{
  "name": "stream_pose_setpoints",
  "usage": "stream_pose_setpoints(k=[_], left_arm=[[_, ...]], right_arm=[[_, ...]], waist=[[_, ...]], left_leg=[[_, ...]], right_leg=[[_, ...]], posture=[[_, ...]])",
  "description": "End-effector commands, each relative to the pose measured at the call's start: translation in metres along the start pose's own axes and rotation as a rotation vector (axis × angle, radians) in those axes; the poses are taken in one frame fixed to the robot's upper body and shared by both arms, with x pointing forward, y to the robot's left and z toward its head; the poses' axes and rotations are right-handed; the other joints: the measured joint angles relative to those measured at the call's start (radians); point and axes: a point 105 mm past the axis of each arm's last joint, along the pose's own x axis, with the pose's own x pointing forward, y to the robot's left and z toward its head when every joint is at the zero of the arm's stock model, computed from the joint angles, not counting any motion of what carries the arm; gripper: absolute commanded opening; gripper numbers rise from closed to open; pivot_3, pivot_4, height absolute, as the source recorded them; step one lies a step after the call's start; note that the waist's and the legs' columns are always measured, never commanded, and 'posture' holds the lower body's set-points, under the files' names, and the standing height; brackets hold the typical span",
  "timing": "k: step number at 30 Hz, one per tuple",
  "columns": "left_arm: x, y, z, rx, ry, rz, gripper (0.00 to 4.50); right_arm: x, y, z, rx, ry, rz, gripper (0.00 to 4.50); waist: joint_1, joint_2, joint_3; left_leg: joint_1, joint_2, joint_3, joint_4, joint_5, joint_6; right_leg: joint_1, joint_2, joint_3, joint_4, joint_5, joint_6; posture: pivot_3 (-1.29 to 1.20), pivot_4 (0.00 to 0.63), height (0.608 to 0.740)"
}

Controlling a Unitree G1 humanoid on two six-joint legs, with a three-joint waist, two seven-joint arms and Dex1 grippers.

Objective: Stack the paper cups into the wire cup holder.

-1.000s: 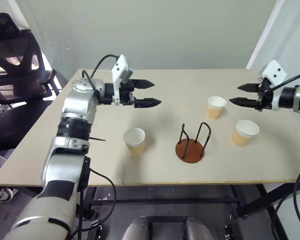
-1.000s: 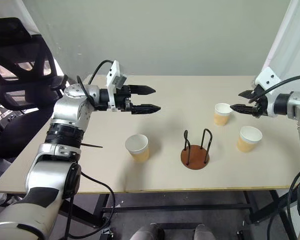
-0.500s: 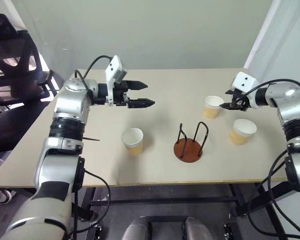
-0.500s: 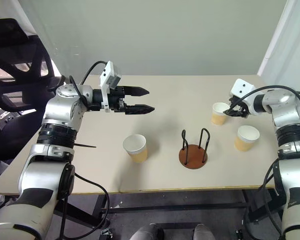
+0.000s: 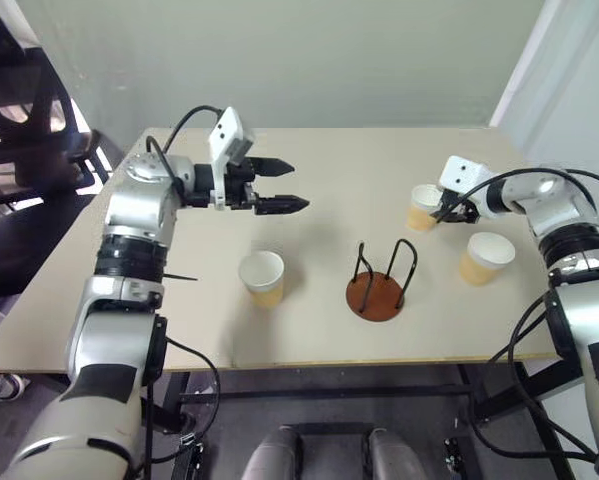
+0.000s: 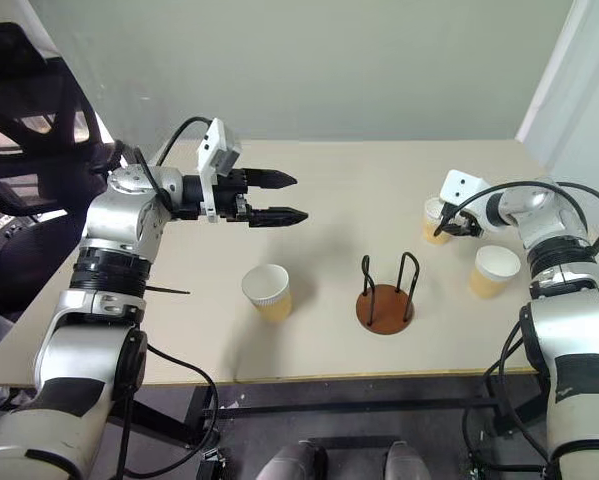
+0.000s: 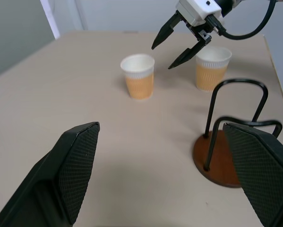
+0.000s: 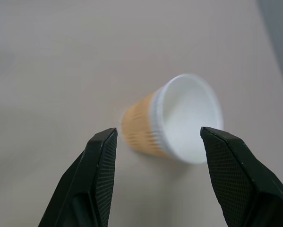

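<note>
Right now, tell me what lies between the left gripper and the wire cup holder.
Only bare table. In the left wrist view, the open left gripper looks across empty tabletop to the wire cup holder; the nearest paper cup stands off to the side.

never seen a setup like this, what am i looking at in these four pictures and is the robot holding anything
It is a humanoid robot with two arms, each ending in a two-fingered black gripper. Two pictures come from cameras in its head, looking down over a beige table. The other two come from cameras on its wrists, looking along each gripper's fingers.

On the table stand three paper cups: one near the left arm, one far right, and one just in front of the right gripper. Between them sits the wire cup holder, a brown disc with two black wire arches, with no cup in it.

Nothing is held. The left gripper hangs open above the table. The right gripper is open too, its fingers either side of that cup in its wrist view, not touching it.
</note>
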Motion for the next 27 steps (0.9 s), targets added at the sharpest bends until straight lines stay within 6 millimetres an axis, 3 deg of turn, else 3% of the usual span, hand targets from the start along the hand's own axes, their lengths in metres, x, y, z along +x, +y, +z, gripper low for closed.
stream_pose_setpoints(k=[1, 15, 18, 24, 27], left_arm=[[-0.005, 0.0, 0.018, 0.058, -0.032, 0.012, 4.48], [-0.009, 0.0, 0.018, 0.066, -0.023, 0.026, 4.48], [-0.008, 0.0, 0.018, 0.07, -0.02, 0.024, 4.5], [-0.007, 0.0, 0.014, 0.073, -0.006, 0.019, 4.5], [-0.005, -0.001, 0.014, 0.074, -0.004, 0.011, 4.5]], right_arm=[[-0.003, -0.015, 0.011, -0.07, 0.003, -0.078, 2.81], [0.007, -0.01, 0.009, -0.143, 0.068, -0.08, 2.81], [0.007, -0.006, 0.01, -0.137, 0.065, -0.045, 2.28], [-0.001, -0.004, 0.012, -0.103, 0.046, 0.047, 0.16], [-0.009, -0.005, 0.017, -0.082, 0.016, 0.102, 0.07]], waist=[[0.001, 0.0, 0.001], [0.004, -0.001, 0.002], [0.004, -0.001, 0.002], [0.005, -0.002, 0.004], [0.006, -0.002, 0.007]], left_leg=[[-0.001, 0.0, 0.0, -0.002, 0.0, 0.0], [-0.006, 0.007, -0.001, -0.017, -0.011, -0.011], [-0.007, 0.008, -0.001, -0.017, -0.012, -0.011], [-0.008, 0.008, -0.001, -0.017, -0.015, -0.013], [-0.009, 0.008, -0.001, -0.017, -0.015, -0.014]], right_leg=[[-0.001, 0.0, -0.001, -0.001, 0.0, 0.0], [-0.008, 0.001, -0.006, -0.012, -0.005, -0.005], [-0.009, 0.001, -0.007, -0.012, -0.007, -0.006], [-0.01, 0.001, -0.007, -0.012, -0.008, -0.007], [-0.01, 0.001, -0.007, -0.012, -0.008, -0.008]], posture=[[0.0, 0.15, 0.74], [0.0, 0.15, 0.74], [0.0, 0.15, 0.74], [0.0, 0.15, 0.74], [0.0, 0.15, 0.74]])
